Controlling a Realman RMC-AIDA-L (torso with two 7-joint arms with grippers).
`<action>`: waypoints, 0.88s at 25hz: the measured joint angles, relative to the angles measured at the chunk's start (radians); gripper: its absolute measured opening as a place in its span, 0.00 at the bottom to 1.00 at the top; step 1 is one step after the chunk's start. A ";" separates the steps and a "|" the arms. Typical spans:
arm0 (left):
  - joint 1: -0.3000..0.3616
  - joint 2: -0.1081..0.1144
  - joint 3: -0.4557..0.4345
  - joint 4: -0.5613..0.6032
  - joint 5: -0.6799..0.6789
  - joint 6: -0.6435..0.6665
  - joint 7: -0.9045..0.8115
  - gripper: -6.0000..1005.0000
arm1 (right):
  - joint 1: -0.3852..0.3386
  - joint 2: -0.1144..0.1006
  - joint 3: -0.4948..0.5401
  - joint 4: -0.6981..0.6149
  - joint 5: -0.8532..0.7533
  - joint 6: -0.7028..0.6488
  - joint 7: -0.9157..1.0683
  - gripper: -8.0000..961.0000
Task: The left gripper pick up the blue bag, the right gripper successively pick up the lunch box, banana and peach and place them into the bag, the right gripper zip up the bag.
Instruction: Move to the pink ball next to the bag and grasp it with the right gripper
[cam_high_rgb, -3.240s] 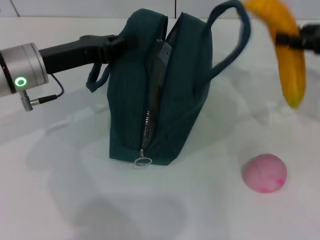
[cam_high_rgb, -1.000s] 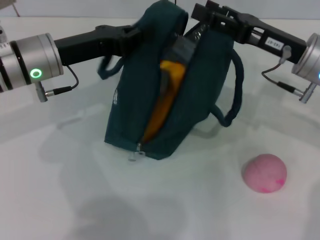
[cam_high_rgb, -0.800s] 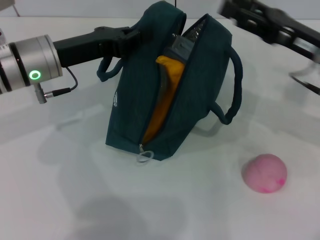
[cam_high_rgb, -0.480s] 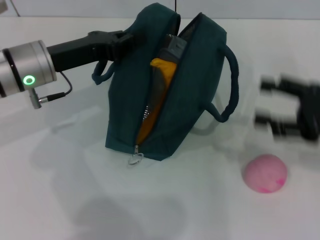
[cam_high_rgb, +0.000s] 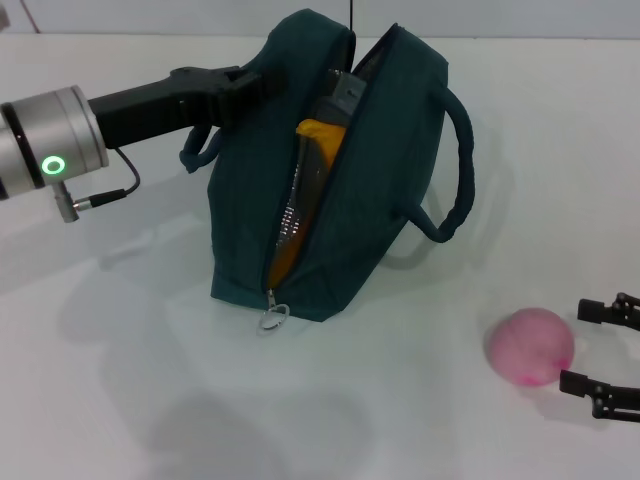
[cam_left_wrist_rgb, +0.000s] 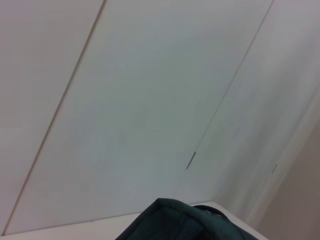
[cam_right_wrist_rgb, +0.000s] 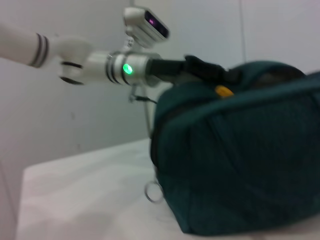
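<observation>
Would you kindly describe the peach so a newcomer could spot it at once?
Start at the blue bag standing on the white table. Toward the robot's right lies the peach, just left of the right gripper's open jaws: the only round pink thing.

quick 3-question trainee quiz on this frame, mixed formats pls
1. True or false: the round pink peach lies inside the open dark teal fabric bag.
2. Which gripper holds that bag's top edge? A) left B) right
3. Fill in: the yellow item showing through the bag's open zip is the ____.

Key:
1. False; it lies on the white table, just in front of the open fingers of the black right gripper.
2. A, the black left gripper.
3. banana.
</observation>
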 joint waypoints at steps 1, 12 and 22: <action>-0.001 -0.001 0.001 0.000 0.000 0.000 0.000 0.05 | 0.000 -0.001 0.005 0.021 -0.002 0.018 -0.012 0.88; -0.015 -0.003 0.001 -0.001 0.000 -0.003 0.008 0.05 | 0.035 0.004 0.000 0.095 -0.002 0.137 -0.066 0.88; -0.016 -0.001 0.001 -0.002 -0.001 -0.005 0.009 0.05 | 0.096 0.003 -0.005 0.100 -0.092 0.152 0.009 0.87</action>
